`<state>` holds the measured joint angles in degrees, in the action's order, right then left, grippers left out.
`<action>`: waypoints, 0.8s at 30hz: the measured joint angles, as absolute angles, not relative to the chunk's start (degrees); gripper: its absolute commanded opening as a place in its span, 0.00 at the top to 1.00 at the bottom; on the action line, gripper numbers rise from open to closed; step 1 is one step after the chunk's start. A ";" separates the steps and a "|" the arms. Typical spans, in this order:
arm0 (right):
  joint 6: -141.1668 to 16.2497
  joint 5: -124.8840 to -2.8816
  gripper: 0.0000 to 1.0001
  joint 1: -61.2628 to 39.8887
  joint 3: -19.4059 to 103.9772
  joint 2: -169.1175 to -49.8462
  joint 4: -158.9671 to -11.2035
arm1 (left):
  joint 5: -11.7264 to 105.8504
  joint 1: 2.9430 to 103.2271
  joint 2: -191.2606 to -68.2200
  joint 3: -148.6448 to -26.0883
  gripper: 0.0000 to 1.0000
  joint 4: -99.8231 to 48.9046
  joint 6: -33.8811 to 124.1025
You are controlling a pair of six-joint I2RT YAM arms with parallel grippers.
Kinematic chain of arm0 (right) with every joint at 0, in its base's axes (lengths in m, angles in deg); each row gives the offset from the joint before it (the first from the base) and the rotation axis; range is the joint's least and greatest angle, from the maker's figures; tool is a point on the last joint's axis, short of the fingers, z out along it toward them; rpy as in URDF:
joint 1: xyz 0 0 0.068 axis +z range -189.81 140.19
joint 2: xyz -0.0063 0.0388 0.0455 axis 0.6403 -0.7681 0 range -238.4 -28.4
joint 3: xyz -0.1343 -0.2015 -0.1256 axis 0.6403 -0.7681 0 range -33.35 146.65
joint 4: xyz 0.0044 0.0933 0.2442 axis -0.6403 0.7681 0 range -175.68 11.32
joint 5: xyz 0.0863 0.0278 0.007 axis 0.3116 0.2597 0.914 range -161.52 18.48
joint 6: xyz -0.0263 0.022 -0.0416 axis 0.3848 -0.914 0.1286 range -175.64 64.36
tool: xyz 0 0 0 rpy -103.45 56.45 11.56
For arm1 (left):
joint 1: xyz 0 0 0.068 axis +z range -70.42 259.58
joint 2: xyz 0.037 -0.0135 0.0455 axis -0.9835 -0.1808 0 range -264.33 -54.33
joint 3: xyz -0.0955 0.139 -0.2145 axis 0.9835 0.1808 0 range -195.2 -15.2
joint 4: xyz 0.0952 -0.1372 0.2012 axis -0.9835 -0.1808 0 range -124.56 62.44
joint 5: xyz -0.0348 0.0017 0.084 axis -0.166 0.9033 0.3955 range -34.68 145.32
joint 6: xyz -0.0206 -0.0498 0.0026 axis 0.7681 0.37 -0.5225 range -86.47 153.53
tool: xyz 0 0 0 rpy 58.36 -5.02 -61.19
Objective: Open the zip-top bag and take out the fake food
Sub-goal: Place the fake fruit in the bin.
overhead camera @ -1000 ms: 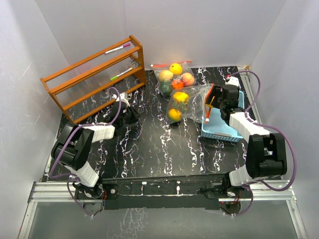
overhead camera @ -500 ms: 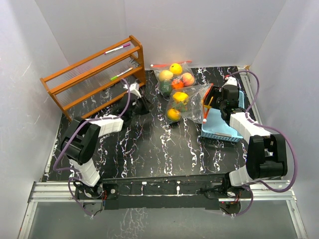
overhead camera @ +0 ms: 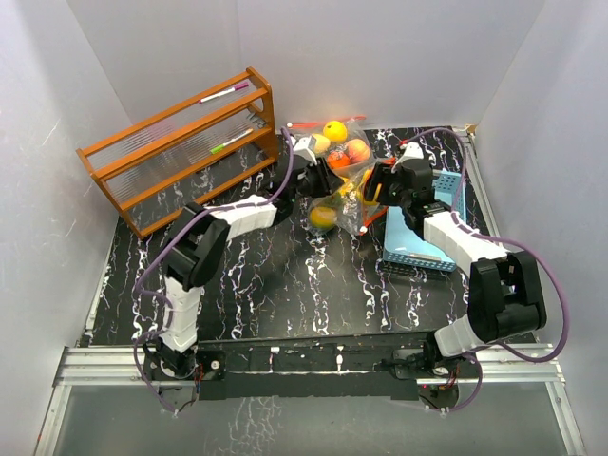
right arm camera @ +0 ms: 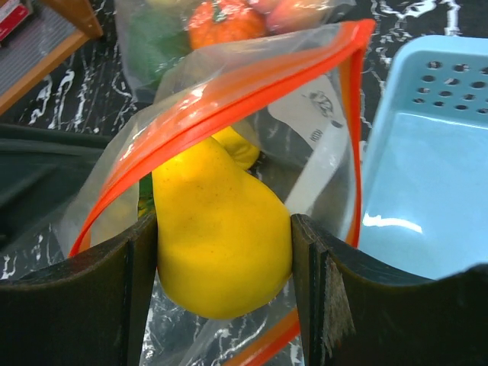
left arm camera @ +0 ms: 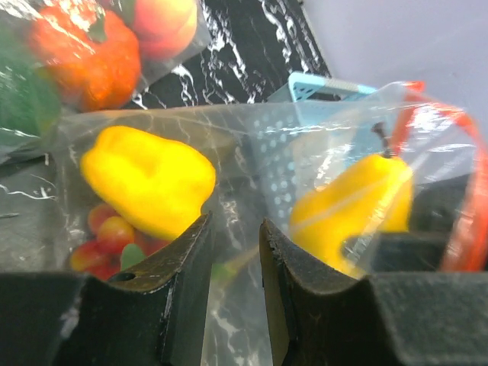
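- The right gripper [right arm camera: 225, 225] squeezes a yellow pear [right arm camera: 217, 198] in the bag [right arm camera: 324, 145].
- The left gripper [left arm camera: 234, 225] is a little open and holds nothing, near a yellow pepper [left arm camera: 149, 179] in the bag.
- The pear's bottom is in view.

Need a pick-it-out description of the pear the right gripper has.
Find the blue basket on the table's right side; just left of it is a clear bag with an orange zip strip. The pear is in that bag, between the right gripper's fingers. It is smooth yellow with a narrow neck, unlike the lumpy yellow pepper beside it.
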<state>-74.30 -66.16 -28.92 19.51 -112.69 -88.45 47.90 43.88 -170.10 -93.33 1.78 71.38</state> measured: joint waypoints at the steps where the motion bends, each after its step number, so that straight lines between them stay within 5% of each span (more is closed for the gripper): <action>1: -74.36 -65.98 0.82 -28.31 19.75 -112.91 -88.40 | 47.51 43.53 -172.09 -94.81 0.70 1.34 71.51; 9: -74.34 -65.55 0.82 -26.65 20.12 -113.24 -86.94 | 45.96 43.31 -180.68 -96.36 0.70 0.16 73.19; 24: -72.27 -67.82 0.82 -26.16 20.98 -109.39 -82.76 | 46.64 44.84 -175.72 -83.88 0.72 6.28 74.96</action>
